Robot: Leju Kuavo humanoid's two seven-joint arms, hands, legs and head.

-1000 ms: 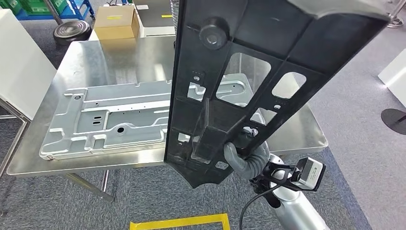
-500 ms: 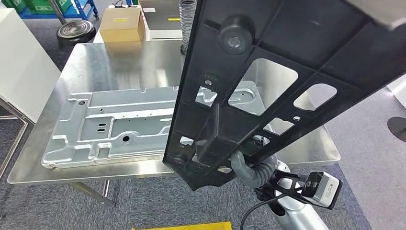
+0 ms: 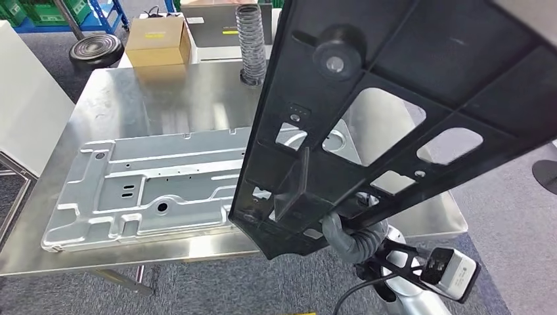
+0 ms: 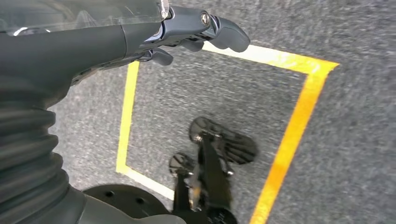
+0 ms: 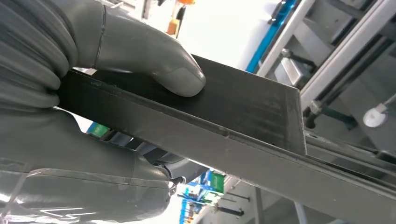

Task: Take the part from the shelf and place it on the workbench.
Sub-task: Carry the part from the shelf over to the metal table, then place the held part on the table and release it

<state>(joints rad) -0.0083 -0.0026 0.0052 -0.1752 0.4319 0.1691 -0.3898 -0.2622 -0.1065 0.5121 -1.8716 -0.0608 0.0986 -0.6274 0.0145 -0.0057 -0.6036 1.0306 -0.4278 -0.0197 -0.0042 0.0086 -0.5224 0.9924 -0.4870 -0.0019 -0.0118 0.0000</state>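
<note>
Black part (image 3: 394, 111) sits slightly lower and further right in head view than earlier, tilted over the worktop (image 3: 164, 98). Right hand (image 5: 93, 93) fingers grip its edge; left hand (image 4: 140, 32) fingers loosely curled, holding nothing.

A metal panel (image 3: 151, 187) covers the workbench's (image 3: 157, 98) near half — bare steel lies behind, up to a ribbed hose (image 3: 251, 42).

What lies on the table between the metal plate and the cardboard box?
Only bare table between the metal plate and the box, in the head view.
</note>
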